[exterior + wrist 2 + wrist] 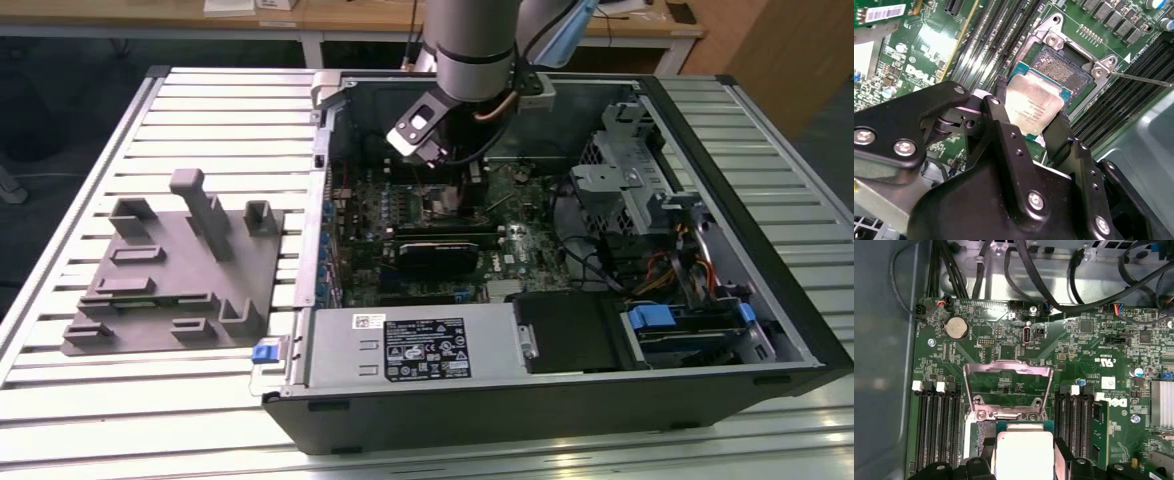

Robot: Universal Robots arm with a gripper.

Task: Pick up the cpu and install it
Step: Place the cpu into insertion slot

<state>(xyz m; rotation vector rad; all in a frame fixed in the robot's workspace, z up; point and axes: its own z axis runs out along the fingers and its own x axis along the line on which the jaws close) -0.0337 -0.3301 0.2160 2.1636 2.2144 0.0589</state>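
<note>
Jaws grip the cpu (1034, 107) by two edges, just over the socket (1064, 67).
The first wrist view shows the socket lid (1006, 382) raised open.

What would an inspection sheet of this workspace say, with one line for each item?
Surface: slatted metal table, carrying an open computer case.
Job's things: cpu held at the open socket, partly covering it; load plate raised; whether the cpu is seated, cannot tell.
Clutter: grey fixture with upright blocks, on the table at the exterior view's left of the case.
Grippers: gripper shut on the cpu by two opposite edges.
Cables: black cables along the case wall; coloured wires near the drive bays.
Surroundings: wooden desks behind the table.
</note>
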